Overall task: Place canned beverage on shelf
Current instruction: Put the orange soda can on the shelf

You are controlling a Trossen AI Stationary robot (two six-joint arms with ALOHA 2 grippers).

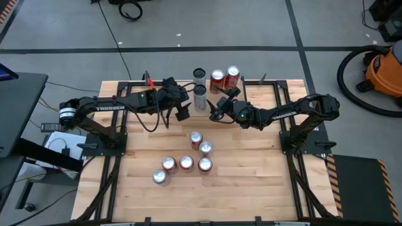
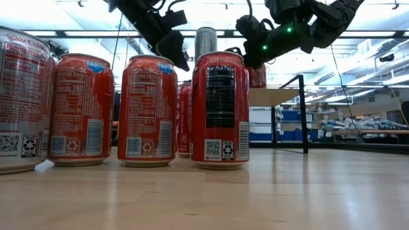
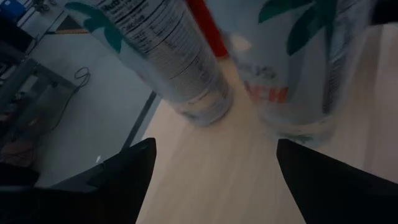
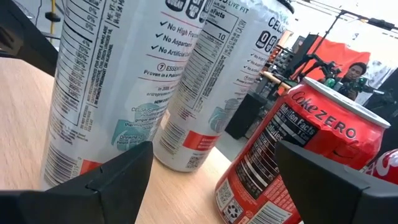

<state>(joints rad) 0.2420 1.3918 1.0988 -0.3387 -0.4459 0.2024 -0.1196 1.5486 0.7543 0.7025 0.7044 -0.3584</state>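
Note:
The shelf (image 1: pixel 257 94) is a light wooden plank on black legs at the table's far side; it also shows in the low view (image 2: pixel 275 97). Two tall white cans (image 1: pixel 200 94) (image 1: pixel 199 75) and two red cans (image 1: pixel 217 79) (image 1: pixel 233 74) stand upright on it. My left gripper (image 1: pixel 182 112) is open and empty just left of the nearer tall can (image 3: pixel 305 56). My right gripper (image 1: pixel 217 113) is open and empty just right of that can, facing the tall cans (image 4: pixel 106 81) and a red can (image 4: pixel 292 162).
Several red cans (image 1: pixel 186 163) stand upright in a cluster on the tabletop nearer the front, with two more (image 1: pixel 196 138) closer to the shelf. They fill the low view's foreground (image 2: pixel 220 108). Bare tabletop lies left and right of the cluster.

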